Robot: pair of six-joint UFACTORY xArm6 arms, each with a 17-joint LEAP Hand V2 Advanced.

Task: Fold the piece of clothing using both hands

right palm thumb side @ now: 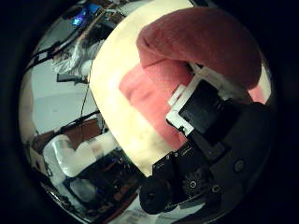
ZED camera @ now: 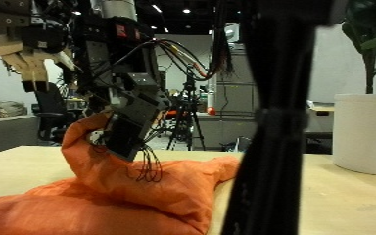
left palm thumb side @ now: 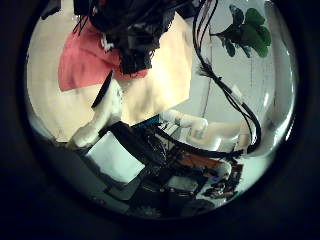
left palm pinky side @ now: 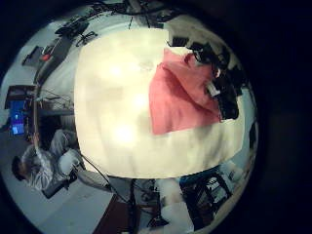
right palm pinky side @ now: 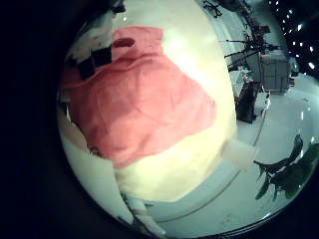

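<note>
An orange piece of clothing [ZED camera: 97, 201] lies bunched on the pale table [ZED camera: 345, 211]. In the outside view a hand [ZED camera: 125, 103] is over it with its fingers shut on a fold, which it holds lifted into a peak [ZED camera: 86, 132]. In the right thumb side palm view the cloth [right palm thumb side: 201, 42] is bunched against my right hand's fingers [right palm thumb side: 201, 103]. In the right little finger side palm view the cloth [right palm pinky side: 140, 100] is close. My left hand is high over the table. Its little finger side palm view shows the cloth [left palm pinky side: 175, 97] with a hand [left palm pinky side: 222, 90] at its edge. Its thumb side palm view shows the cloth [left palm thumb side: 85, 60].
A dark upright post [ZED camera: 273, 117] stands close in front of the outside view and hides part of the table. A white plant pot [ZED camera: 364, 132] stands at the table's far side. Chairs and equipment stand around the table [left palm pinky side: 107, 97].
</note>
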